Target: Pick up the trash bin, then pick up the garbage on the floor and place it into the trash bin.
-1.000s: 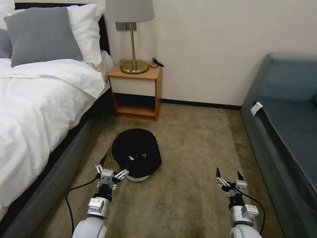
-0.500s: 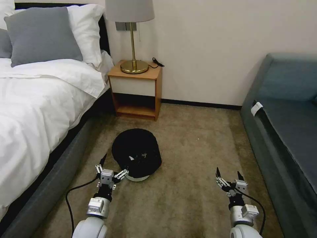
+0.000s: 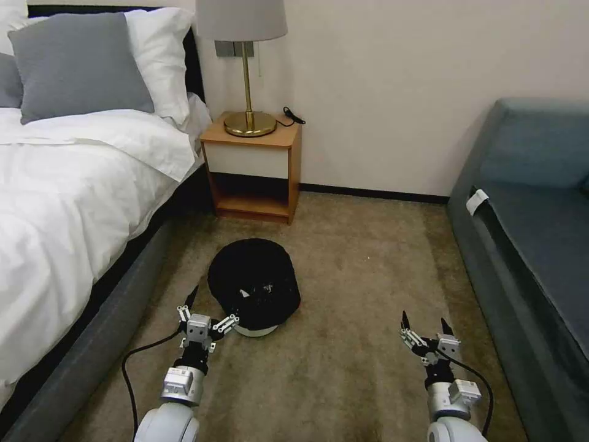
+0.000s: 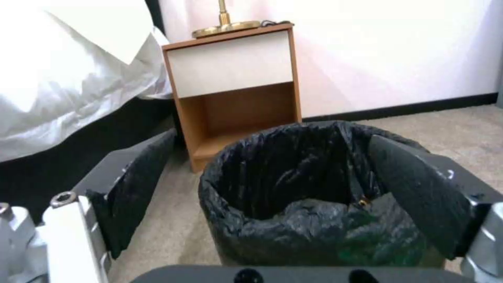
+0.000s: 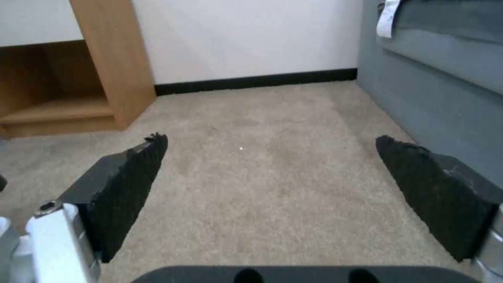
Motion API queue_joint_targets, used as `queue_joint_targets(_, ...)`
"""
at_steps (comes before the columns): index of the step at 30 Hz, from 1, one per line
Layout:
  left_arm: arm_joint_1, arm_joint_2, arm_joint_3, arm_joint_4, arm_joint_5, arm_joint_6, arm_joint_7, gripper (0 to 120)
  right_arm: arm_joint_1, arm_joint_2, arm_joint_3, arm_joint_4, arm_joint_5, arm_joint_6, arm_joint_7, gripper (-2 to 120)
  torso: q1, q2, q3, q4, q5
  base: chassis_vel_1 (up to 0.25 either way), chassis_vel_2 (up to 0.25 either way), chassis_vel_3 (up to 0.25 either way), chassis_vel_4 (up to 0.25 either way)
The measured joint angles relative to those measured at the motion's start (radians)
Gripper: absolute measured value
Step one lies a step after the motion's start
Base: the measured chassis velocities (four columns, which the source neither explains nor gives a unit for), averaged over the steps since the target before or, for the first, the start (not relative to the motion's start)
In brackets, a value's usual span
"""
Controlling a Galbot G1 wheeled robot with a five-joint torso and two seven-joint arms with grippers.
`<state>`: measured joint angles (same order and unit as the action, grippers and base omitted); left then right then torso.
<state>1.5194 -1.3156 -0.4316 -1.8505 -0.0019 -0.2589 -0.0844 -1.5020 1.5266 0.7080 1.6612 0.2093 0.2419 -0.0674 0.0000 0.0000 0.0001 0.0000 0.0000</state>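
The trash bin [image 3: 254, 290] stands upright on the carpet [image 3: 356, 288] at lower centre of the head view, just above and slightly right of the left hand [image 3: 208, 315]. That hand is spread wide. In the left wrist view the bin [image 4: 309, 196] fills the gap ahead of the two dark padded fingers [image 4: 133, 184], one to each side of the frame; the right-side finger overlaps the rim, though whether it touches is unclear. The bin lies straight ahead of this hand, its long axis vertical, its mouth open upward.

The right hand [image 3: 425, 328] hovers at lower right, well apart from the bin, also spread wide over bare carpet [image 5: 272, 173]. The left arm is plainly the nearer one for the pickup.

The bin is round, with a small pale base showing under a crinkled, glossy black bag liner [image 4: 314, 220] that drapes over the rim and bunches inside. The carpet is a short tan pile. No litter is visible on the floor here.
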Motion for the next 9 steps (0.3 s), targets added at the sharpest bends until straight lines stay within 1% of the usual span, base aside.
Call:
queue_joint_targets(3, 0.000, 0.000, 0.000, 0.000, 0.000, 0.000, 0.000, 100, 0.000, 0.000, 0.000, 0.000, 0.000, 0.000, 0.000, 100, 0.000, 0.000, 0.000, 0.0000, 0.0000, 0.101, -0.083, -0.087, 0.126)
queue_joint_targets(6, 0.000, 0.000, 0.000, 0.000, 0.000, 0.000, 0.000, 100, 0.000, 0.000, 0.000, 0.000, 0.000, 0.000, 0.000, 100, 0.000, 0.000, 0.000, 0.0000, 0.0000, 0.140, -0.161, -0.141, 0.151)
queue_joint_targets(9, 0.000, 0.000, 0.000, 0.000, 0.000, 0.000, 0.000, 100, 0.000, 0.000, 0.000, 0.000, 0.000, 0.000, 0.000, 100, 0.000, 0.000, 0.000, -0.0001, 0.0000, 0.191, -0.181, -0.198, 0.175)
